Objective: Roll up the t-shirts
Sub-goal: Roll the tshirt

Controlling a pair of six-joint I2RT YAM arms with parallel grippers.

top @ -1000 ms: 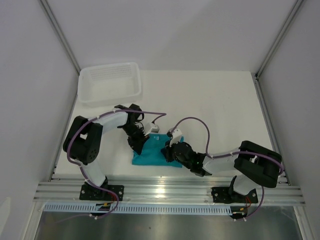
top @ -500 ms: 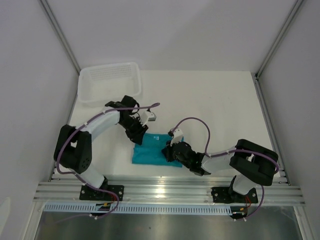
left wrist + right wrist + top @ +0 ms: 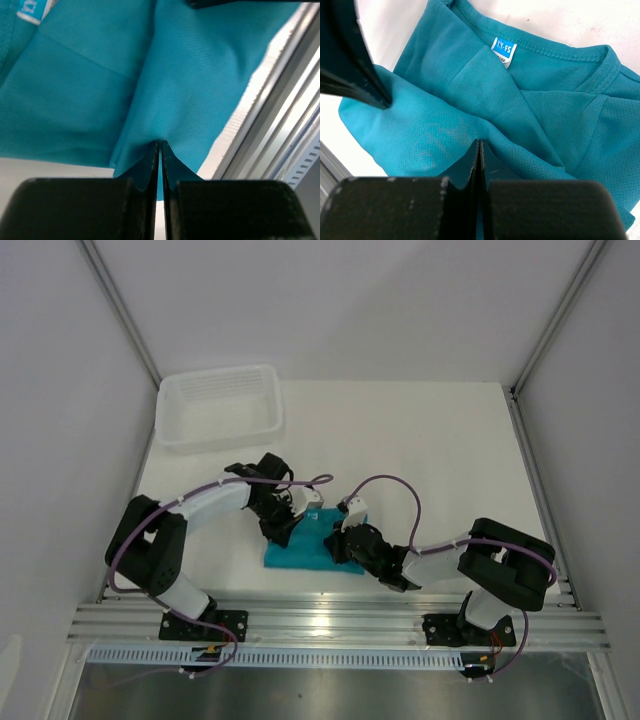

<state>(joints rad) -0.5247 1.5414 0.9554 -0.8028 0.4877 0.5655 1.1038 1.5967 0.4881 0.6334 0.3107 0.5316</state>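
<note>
T-shirt [image 3: 300,552] lies folded, no roll yet, I reckon; left fingers [image 3: 145,172] are shut but empty and right fingers [image 3: 470,167] pinch its cloth.

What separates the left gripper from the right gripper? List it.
The left gripper sits at the t-shirt's left side, right gripper at its right side. Cloth lies under the left gripper; it lies flatter at the right gripper. The neck label is ahead of the right gripper, at the view's corner for the left gripper. Both are shut, only the right on cloth.
</note>
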